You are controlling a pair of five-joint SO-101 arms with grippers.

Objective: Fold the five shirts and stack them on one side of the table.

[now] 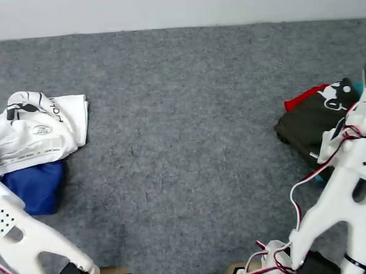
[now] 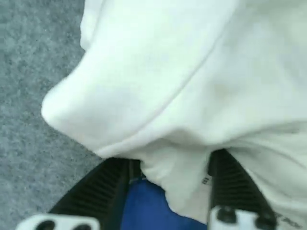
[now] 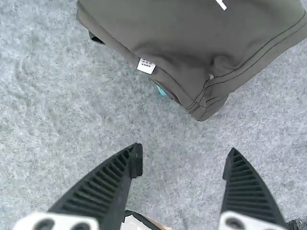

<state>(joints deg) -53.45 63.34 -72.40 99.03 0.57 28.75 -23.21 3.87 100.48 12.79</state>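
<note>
Grey table point(image 1: 182, 125): white-blue pile point(image 1: 39, 141), dark pile point(image 1: 317, 121)

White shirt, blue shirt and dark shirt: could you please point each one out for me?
white shirt point(image 1: 38, 135): high view, middle of its crumpled top.
blue shirt point(image 1: 33, 186): high view, middle of its visible part.
dark shirt point(image 3: 192, 43): right wrist view, flat fabric near its hemmed corner.

No wording can be read anywhere. The white shirt point(image 1: 38, 129) carries black lettering and an oval badge, both too small to make out. The dark shirt point(image 3: 192, 43) has a small white tag point(image 3: 146, 65) on its folded edge, and the marks on the tag are illegible.
</note>
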